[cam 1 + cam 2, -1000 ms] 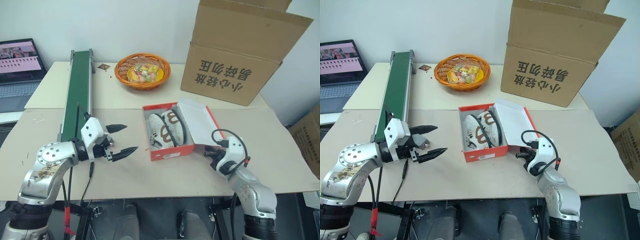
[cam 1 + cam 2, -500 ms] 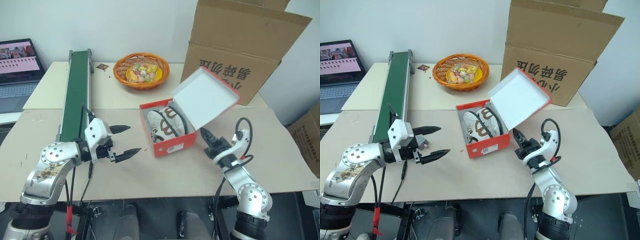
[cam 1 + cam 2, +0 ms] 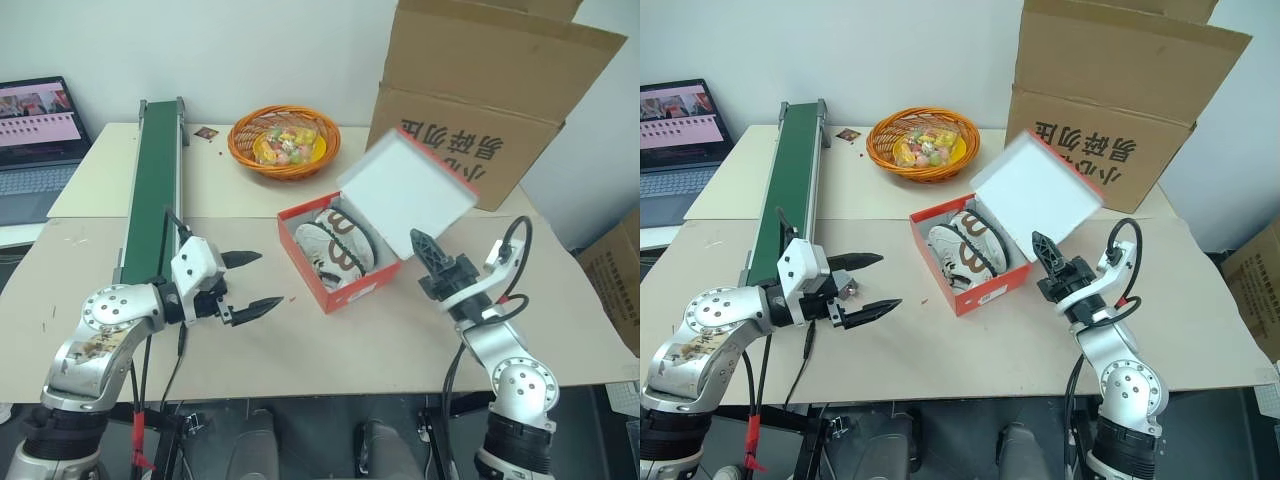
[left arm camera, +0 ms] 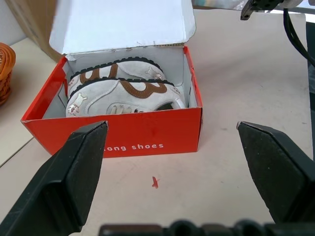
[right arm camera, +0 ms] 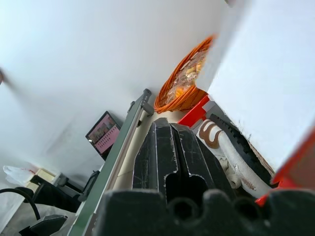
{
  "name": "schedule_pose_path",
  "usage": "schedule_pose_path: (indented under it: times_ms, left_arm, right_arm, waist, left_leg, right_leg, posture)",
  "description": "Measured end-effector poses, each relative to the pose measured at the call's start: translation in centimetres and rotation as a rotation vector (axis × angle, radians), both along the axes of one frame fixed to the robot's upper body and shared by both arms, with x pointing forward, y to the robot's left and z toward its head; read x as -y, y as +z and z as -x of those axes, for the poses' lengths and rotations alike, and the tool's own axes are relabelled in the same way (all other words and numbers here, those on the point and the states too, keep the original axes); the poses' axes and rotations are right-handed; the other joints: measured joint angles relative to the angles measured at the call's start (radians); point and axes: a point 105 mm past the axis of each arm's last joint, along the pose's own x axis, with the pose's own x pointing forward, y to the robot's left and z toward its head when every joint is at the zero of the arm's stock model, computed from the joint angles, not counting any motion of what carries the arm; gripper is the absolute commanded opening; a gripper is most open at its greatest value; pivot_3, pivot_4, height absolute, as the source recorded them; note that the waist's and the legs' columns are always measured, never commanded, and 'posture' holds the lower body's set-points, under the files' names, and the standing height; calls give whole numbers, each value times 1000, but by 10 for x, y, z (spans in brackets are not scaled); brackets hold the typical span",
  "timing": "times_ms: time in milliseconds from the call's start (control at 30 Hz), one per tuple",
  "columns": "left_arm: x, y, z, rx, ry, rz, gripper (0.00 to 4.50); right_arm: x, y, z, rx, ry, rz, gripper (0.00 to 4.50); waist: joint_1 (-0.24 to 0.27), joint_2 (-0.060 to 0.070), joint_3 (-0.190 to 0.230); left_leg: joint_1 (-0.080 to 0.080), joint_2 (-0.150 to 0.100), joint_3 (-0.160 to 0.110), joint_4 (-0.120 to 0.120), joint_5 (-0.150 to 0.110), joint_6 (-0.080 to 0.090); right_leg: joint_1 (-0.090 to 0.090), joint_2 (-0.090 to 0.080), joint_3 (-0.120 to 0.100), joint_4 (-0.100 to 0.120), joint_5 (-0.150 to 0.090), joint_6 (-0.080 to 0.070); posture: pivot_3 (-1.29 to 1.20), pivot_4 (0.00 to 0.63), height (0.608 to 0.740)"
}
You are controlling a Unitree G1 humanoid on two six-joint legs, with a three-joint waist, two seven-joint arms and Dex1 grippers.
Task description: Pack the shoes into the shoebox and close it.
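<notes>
Shoebox (image 3: 340, 275) with shoes (image 3: 340, 245) sits left of right end effector (image 3: 420, 240).

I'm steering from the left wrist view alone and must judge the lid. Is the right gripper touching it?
Observer: The right gripper is shut, its tip in front of the raised lid; I cannot confirm contact.
Operator: Both shoes inside?
Observer: Yes, the shoes lie side by side in the shoebox.
Operator: Anything behind the box?
Observer: A basket and a big brown carton.
</notes>
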Motion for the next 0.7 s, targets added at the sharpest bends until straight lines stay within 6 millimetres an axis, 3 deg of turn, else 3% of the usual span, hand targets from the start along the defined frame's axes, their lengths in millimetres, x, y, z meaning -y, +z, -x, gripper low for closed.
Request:
schedule_pose_path:
  times_ms: [167,300,400,467,500,633,700]
  left_arm:
    - [0,0,0,1,4,-1,4500]
    - [-2,0,-2,3,14,-5,4500]
    - [-2,2,-4,9,19,-5,4500]
    - [-2,2,-5,8,19,-5,4500]
    - [-2,2,-5,10,20,-5,4500]
    - [-3,4,-7,19,29,-6,4500]
    - [-2,5,-8,22,32,-6,4500]
  right_arm:
    - [-2,13,8,74,68,25,26]
    - [17,8,27,67,196,257,26]
    - [45,-56,11,-229,196,652,26]
    - [72,-107,-4,-461,102,737,26]
    - [81,-123,-6,-530,70,756,26]
    - [88,-126,-42,-514,-16,836,26]
    - [81,-123,-62,-483,-47,829,26]
  waist:
    - [1,0,0]
    - [9,1,1]
    - [2,-3,-2]
    - [-3,-3,-2]
    - [-3,-1,-1]
    - [-17,0,-1]
    - [-22,0,-1]
  left_leg:
    - [0,0,0,0,0,0]
    - [0,-1,0,1,0,0]
    - [5,-1,1,1,0,0]
    - [5,-1,1,1,0,0]
    - [2,-2,1,1,0,0]
    - [2,-2,0,2,0,2]
    - [2,-2,0,2,0,1]
  right_leg:
    - [0,0,0,-1,0,0]
    - [0,-1,0,-3,0,0]
    - [0,-2,0,-3,1,-1]
    - [0,-2,0,-3,1,0]
    - [1,-2,0,-2,1,0]
    - [1,-1,2,-1,2,2]
    - [1,-1,2,-1,3,3]
  posture:
    - [0,150,728]
    - [0,150,728]
    - [0,150,728]
    - [0,150,728]
    - [0,150,728]
    - [0,150,728]
    - [0,150,728]
